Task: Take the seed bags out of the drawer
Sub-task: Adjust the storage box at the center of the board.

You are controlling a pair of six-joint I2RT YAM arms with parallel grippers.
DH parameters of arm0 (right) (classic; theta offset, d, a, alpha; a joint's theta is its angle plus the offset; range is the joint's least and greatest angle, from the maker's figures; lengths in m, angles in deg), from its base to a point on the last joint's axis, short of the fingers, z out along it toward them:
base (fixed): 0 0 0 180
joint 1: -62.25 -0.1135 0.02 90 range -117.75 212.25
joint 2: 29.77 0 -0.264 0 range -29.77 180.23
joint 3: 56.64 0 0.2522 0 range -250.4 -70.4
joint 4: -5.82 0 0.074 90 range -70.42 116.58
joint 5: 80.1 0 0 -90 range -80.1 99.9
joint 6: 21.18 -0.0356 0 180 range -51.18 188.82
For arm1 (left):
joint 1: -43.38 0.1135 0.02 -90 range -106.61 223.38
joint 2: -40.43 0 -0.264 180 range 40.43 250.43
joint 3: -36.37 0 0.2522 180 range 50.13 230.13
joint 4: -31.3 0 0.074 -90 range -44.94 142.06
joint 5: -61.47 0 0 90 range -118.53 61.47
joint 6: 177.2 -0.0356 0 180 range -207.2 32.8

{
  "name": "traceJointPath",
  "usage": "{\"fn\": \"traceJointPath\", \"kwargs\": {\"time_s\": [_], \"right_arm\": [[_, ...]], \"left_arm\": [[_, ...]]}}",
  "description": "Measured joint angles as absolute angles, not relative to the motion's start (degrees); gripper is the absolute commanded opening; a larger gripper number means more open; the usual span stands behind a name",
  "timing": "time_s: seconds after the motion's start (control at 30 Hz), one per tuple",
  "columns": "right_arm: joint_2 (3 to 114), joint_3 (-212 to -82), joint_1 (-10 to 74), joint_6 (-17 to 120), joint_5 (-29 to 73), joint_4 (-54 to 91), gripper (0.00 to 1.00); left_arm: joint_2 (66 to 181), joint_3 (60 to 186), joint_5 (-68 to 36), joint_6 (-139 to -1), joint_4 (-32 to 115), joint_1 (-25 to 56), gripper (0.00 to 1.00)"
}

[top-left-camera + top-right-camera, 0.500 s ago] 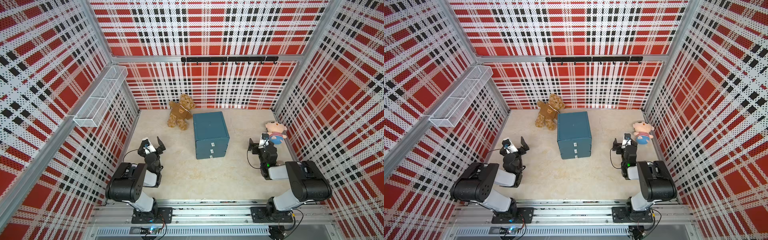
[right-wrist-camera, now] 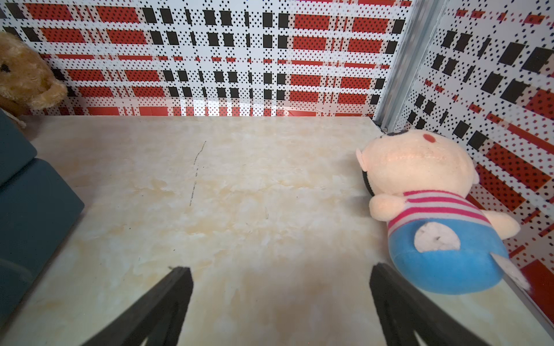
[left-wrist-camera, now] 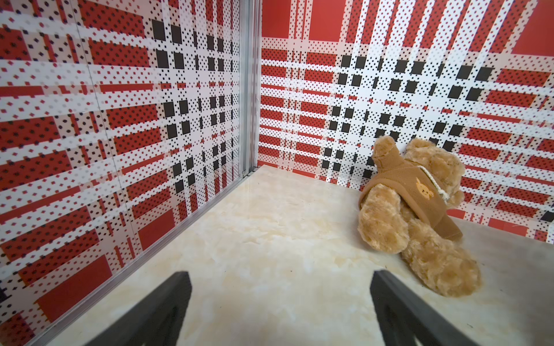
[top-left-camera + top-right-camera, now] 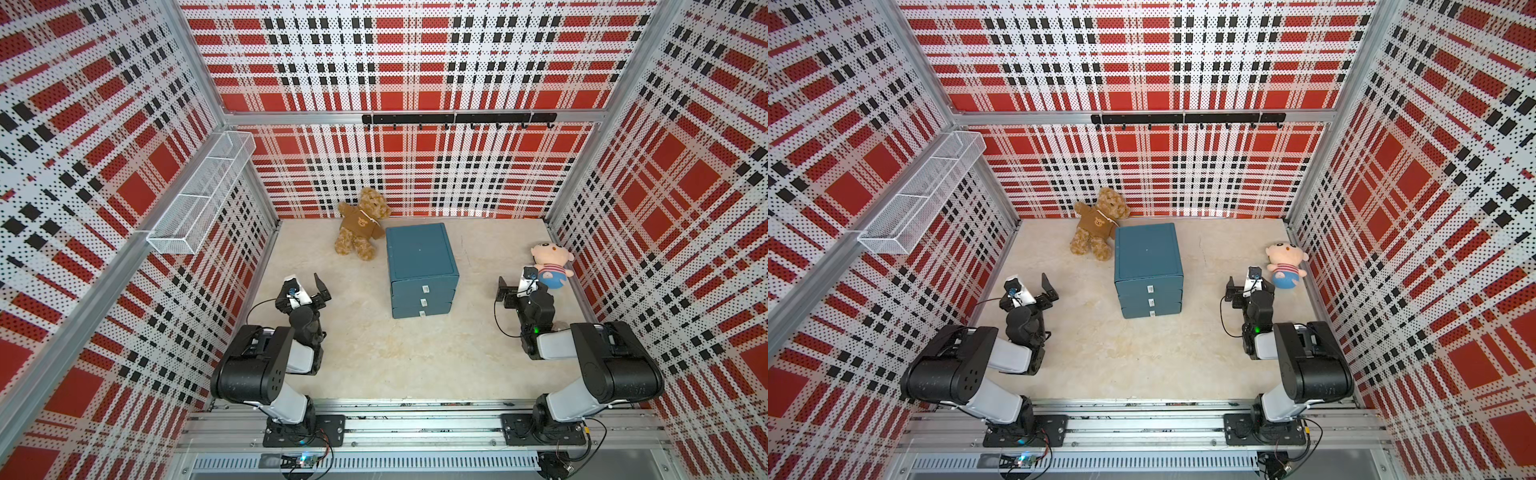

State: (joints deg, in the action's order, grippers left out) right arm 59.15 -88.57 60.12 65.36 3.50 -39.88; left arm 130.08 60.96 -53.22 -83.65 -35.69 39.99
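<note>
**A:** While both arms are sitting folded low in the frame, what are the claws doing?

**B:** The left claw [image 4: 305, 286] is hanging with its jaws wide apart and nothing between them, left of centre in a top view. The right claw [image 4: 515, 289] is doing the same, right of centre. Both wrist views are showing only bare counter [image 2: 239, 194] between the fingers.

**A:** And outward from there?

**B:** The blue drawer chest [image 4: 419, 257] is standing mid-frame between them, well apart from both. A teddy bear [image 4: 361, 228] is leaning just beside its upper-left corner. A striped plush doll [image 4: 550, 266] is lying just beyond the right claw.

**A:** Where are the seed bags?

**B:** None are showing. All three drawers [image 4: 422, 300] are looking shut, so I'm judging the bags are lying inside one. I cannot tell which.

**A:** So how far along?

**B:** Nothing is done yet, I'd say. A drawer is waiting to be pulled open, probably by its small white tab [image 4: 424, 288]. After that, every bag is waiting to be lifted out.
</note>
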Motion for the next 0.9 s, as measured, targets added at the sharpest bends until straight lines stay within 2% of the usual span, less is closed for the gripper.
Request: {"fn": "traceJointPath", "kwargs": {"time_s": [0.13, 0.2, 0.3, 0.37, 0.47, 0.6, 0.63, 0.73, 0.83, 0.87, 0.9], "right_arm": [[58.52, -89.25, 60.12, 65.29, 2.93, -37.36, 1.00], [56.99, -93.29, 60.03, 64.42, 0.35, -28.82, 1.00], [56.27, -106.84, 60.03, 61.51, -4.72, -13.28, 1.00], [53.06, -111.98, 60.03, 60.31, -6.51, -9.23, 1.00], [42.39, -112.31, 60.03, 59.44, -8.23, -5.04, 1.00], [34.83, -116.61, 61.06, 58.65, -9.35, -3.29, 1.00], [33.78, -117.45, 61.63, 58.61, -9.52, -3.33, 1.00], [31.09, -117.69, 62.50, 58.41, -10.01, -2.65, 1.00], [29.89, -117.82, 62.65, 58.37, -10.33, -1.82, 1.00], [29.91, -118.30, 62.65, 58.34, -10.38, -1.23, 0.81], [30.04, -119.52, 62.70, 52.66, -7.01, 2.77, 0.78]], "left_arm": [[130.08, 60.96, -53.04, -83.50, -35.69, 40.36, 0.99], [129.58, 60.92, -53.57, -83.34, -35.10, 40.34, 0.99], [125.58, 60.74, -56.93, -83.80, -32.19, 38.59, 0.99], [118.80, 62.12, -60.08, -83.19, -24.52, 36.88, 0.99], [110.45, 69.64, -62.90, -79.26, -10.84, 35.99, 0.99], [105.60, 81.99, -64.12, -70.06, 7.28, 35.90, 0.99], [105.16, 85.12, -63.12, -67.74, 11.79, 35.96, 0.96], [105.62, 93.51, -56.82, -62.95, 22.19, 36.16, 0.73], [109.93, 105.73, -48.17, -60.99, 32.88, 35.72, 0.62], [111.89, 109.86, -45.70, -60.42, 35.72, 35.35, 0.59], [114.49, 115.10, -42.83, -60.48, 39.35, 34.74, 0.59]]}}
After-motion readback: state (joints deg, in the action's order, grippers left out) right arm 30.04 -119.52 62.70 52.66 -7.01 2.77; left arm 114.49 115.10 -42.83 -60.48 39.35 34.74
